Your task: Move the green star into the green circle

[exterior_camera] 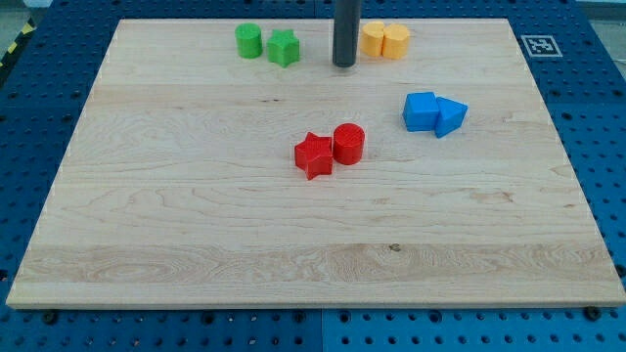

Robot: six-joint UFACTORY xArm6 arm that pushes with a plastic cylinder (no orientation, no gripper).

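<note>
No readable writing shows, only a black-and-white square marker at the top right corner of the wooden surface. The green star sits near the view's top, just right of the green circle, a sliver apart. My tip (a bare rod, holding nothing) rests between the star and two yellow blocks. Two blue blocks lie right; red star and red cylinder touch mid-board.
</note>
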